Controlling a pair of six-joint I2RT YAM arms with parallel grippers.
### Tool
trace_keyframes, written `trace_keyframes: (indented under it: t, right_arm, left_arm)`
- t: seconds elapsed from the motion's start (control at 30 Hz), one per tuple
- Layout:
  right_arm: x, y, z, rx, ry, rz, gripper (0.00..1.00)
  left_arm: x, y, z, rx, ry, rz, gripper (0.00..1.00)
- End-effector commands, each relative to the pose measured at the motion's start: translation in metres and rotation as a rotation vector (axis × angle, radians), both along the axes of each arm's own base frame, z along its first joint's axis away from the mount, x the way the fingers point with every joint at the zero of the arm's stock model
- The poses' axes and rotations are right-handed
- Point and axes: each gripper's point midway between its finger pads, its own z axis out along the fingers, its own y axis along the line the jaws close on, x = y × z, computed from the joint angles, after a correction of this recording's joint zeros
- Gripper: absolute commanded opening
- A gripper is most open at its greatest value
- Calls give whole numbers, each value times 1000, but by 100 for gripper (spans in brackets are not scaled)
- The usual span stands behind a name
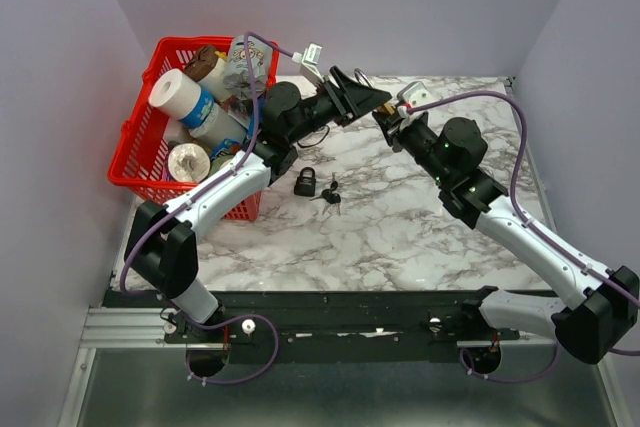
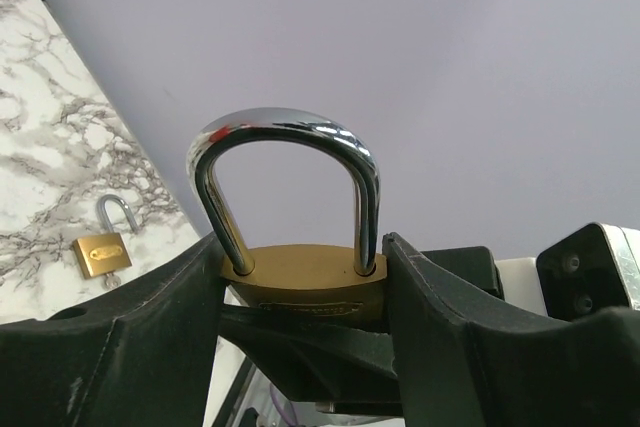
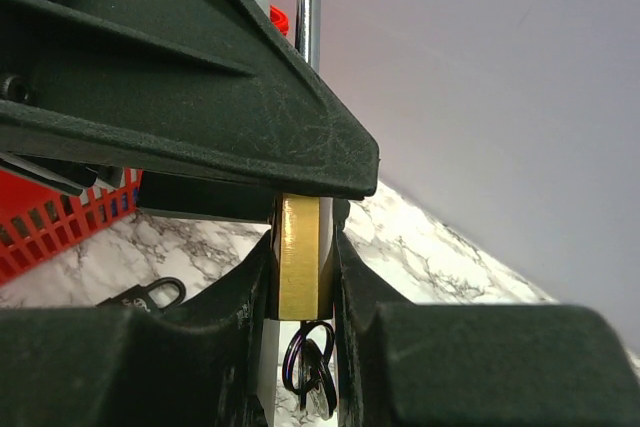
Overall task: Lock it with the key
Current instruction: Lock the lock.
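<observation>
Nearest its lens, the right claw [image 3: 300,247] has its fingers pinched on the two flat faces of the brass lock [image 3: 298,277], which stands upright between them. The keys [image 3: 312,372] dangle on a ring just under the lock, low in that claw's gap. Whether one sits in the keyhole I cannot tell. Above the right claw, the left claw [image 2: 305,247] comes in crosswise. Its fingers press on the lock's two narrow ends, just below the shackle [image 2: 285,127], so both claws hold the one lock in the air. Both shackle legs meet the body, but whether it is latched is hidden.

This looks like a bracing grip for the key work. To do it well, the left claw should squeeze the ends squarely and clear of the shackle. The right should let go only once that hold is firm. The key then wants a straight push and a turn about its own axis, or the lock may swivel out of the pinch.

Well below both claws, on the table [image 1: 420,227], lie a black lock [image 1: 305,182] and spare keys [image 1: 331,195]. Beyond the left claw's left finger lies a second brass lock [image 2: 100,252]. Farther left stands the basket [image 1: 130,147].
</observation>
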Motion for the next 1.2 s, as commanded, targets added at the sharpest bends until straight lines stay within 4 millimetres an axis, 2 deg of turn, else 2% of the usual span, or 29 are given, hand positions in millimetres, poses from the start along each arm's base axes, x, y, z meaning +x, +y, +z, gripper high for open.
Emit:
trace_keyframes:
  t: [0.0, 0.03, 0.07, 0.17, 0.27, 0.37, 0.53, 0.57, 0.7, 0.9, 1.03, 1.17]
  right_arm:
    - [-8, 16, 15, 38, -60, 71, 3]
    - [-16, 22, 14, 42, -44, 121, 9]
    - [-22, 25, 7, 40, -5, 152, 28]
    - [-39, 30, -6, 30, 68, 229, 62]
    - [-49, 25, -16, 20, 133, 254, 75]
    - [-59, 16, -22, 8, 175, 255, 83]
    - [-69, -2, -16, -4, 162, 240, 79]
    - [-71, -6, -13, -18, 148, 232, 76]
    - [-71, -17, -5, -46, 114, 202, 68]
    - [-60, -16, -2, -86, 88, 181, 61]
    - [-54, -13, 10, -91, 55, 182, 55]
    - [-53, -15, 23, -85, 5, 169, 53]
  left_arm:
    - [-15, -8, 22, -54, -41, -59, 18]
    - [-15, -6, 25, -57, -52, -53, 0]
    - [-15, -4, 25, -57, -58, -51, 0]
    - [-12, 5, 33, -68, -85, -34, 0]
    - [-10, 13, 44, -78, -119, -19, 0]
    - [-8, 21, 55, -87, -143, -9, 0]
    - [-16, 27, 58, -74, -165, -17, 0]
    - [-16, 28, 51, -64, -149, -14, 0]
    - [-18, 32, 46, -53, -138, -7, 0]
    - [-20, 32, 45, -51, -135, -11, 0]
    - [-21, 33, 43, -44, -130, -5, 0]
    - [-21, 34, 38, -31, -116, 0, 0]
